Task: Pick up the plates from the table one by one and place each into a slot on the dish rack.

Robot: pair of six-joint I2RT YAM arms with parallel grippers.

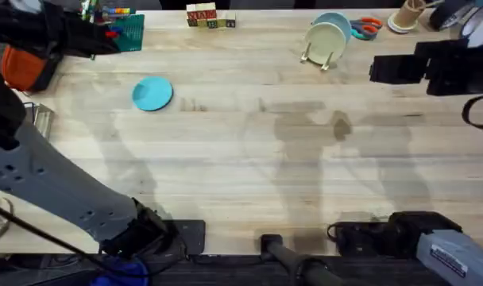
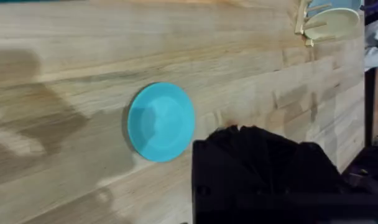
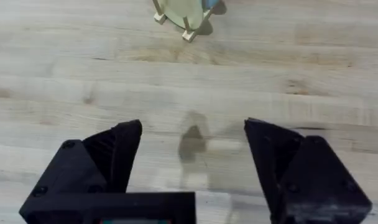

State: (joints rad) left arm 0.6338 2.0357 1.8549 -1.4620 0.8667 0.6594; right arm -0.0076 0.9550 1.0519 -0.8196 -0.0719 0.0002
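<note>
A turquoise plate (image 1: 152, 93) lies flat on the table (image 1: 249, 159) at the back left; the left wrist view shows this plate (image 2: 161, 121) close by. My left gripper (image 1: 106, 38) hovers behind and to the left of it, and its fingers (image 2: 257, 168) read as one black mass, shut and empty. The dish rack (image 1: 325, 49) stands at the back right with a cream-green plate (image 1: 326, 38) on edge and a pale blue plate (image 1: 339, 21) behind it. My right gripper (image 1: 374, 70) hangs open and empty just right of the rack (image 3: 189, 32), its fingers (image 3: 114, 155) wide apart.
Along the back edge are a green brick baseplate (image 1: 130, 32), wooden letter blocks (image 1: 210, 16), orange-handled scissors (image 1: 369, 26) and a tape roll (image 1: 404, 17). An orange object (image 1: 23, 67) sits at the far left.
</note>
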